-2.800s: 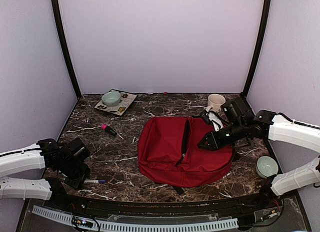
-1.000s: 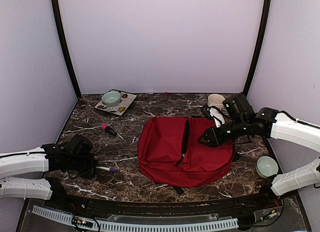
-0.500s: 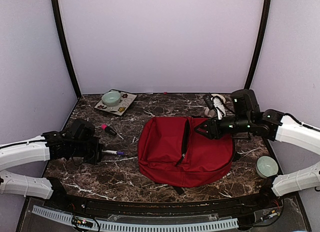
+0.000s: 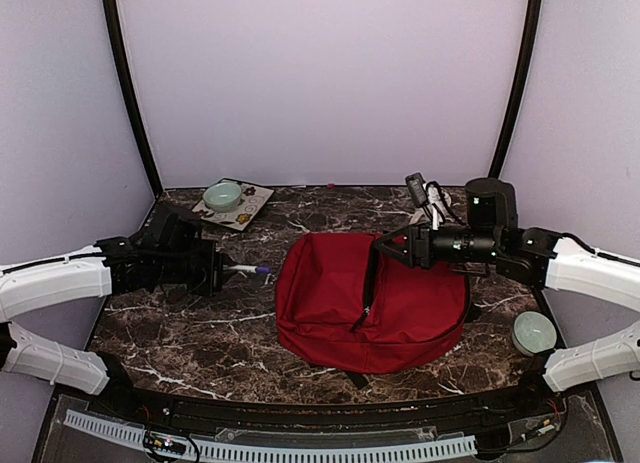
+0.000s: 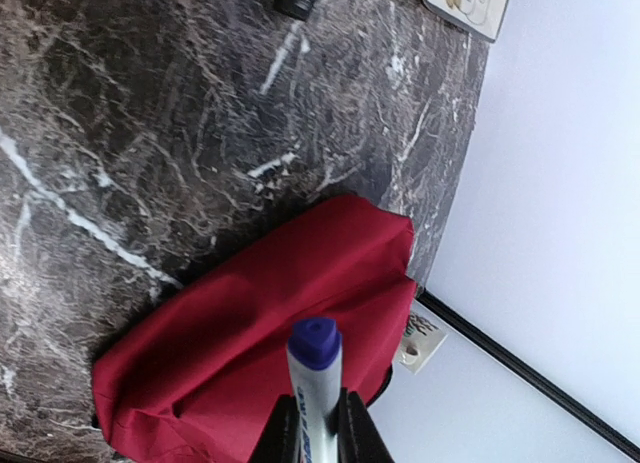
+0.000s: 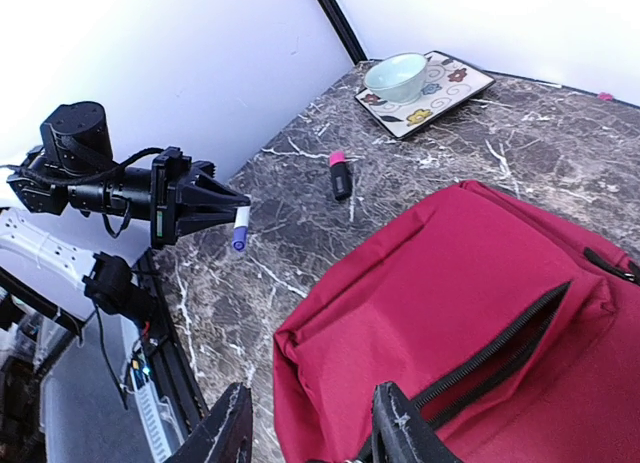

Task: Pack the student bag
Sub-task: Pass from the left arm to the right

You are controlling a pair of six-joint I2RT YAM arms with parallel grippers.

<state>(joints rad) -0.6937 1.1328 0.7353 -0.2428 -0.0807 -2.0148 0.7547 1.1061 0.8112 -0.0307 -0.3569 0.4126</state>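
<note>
The left pincer point(image 4: 224, 269) is clamped on a marker point(image 4: 246, 269), whose purple cap sticks out past the fingertips, above the table point(image 4: 200, 333). The bag point(image 4: 370, 303) lies flat ahead of that pincer, beyond the cap and apart from it, with its zip open. The right pincer point(image 4: 385, 247) hangs high above the bag and its zip mouth. Its jaws stand apart and hold nothing: red cloth shows between them, one finger point(image 6: 400, 423) shows against the lip of the mouth, and the other finger point(image 6: 228, 428) is off the bag's side. Facing the right pincer, past the bag, a black-and-pink stick point(image 6: 341, 173) lies on the table, and farther off is a plate point(image 4: 250, 215) with a bowl point(image 4: 222, 195) on it. A second bowl point(image 4: 533, 332) sits behind that pincer, beside its arm.
</note>
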